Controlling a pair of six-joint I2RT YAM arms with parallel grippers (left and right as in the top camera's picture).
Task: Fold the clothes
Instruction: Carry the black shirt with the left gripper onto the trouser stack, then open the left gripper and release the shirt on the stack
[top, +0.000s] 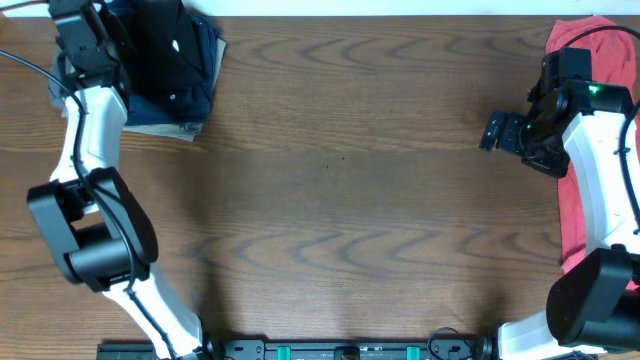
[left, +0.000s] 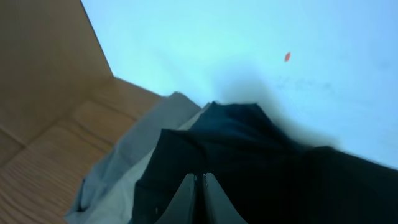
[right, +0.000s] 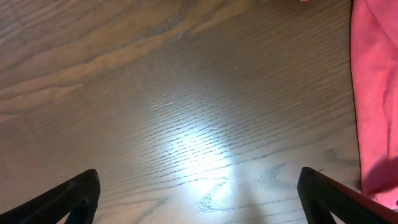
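The clothes (top: 165, 50), a black soft garment with a small white mark, lie folded on top of a stack at the table's far left corner. From the left wrist view the black fabric (left: 249, 162) fills the lower frame. My left gripper (left: 203, 177) hovers over it with its jaws pressed together, and I see no fabric between them. My right gripper (top: 492, 132) is far off at the right side. It stands wide open (right: 199, 196) over bare wood and holds nothing.
Under the black garment lie a navy-blue piece (top: 205, 60) and a khaki-grey one (left: 130, 155). A red-pink shirt (top: 585, 160) stretches along the table's right edge (right: 376, 93). The wooden table (top: 350, 180) ends just behind the stack.
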